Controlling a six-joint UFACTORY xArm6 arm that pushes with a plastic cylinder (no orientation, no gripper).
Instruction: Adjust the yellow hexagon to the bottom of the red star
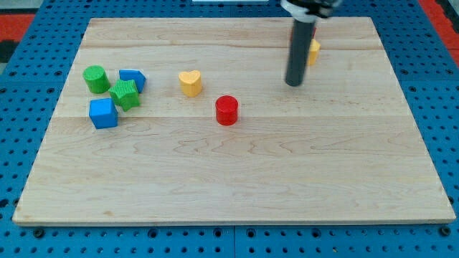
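Red cylinder (226,110) sat nearest, mid-table (237,179). Yellow heart (190,83) lay to the view's left of it. My tip (293,84), a plain rod with nothing to open or close, rested just beside the yellow hexagon (313,51), which was partly hidden behind the rod. Red star barely discernible.

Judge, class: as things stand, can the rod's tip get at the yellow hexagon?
Probably yes. My tip sits just below-left of the yellow hexagon, which peeks out from behind the rod, with no other block between them; the red cylinder lies well off to the view's left.
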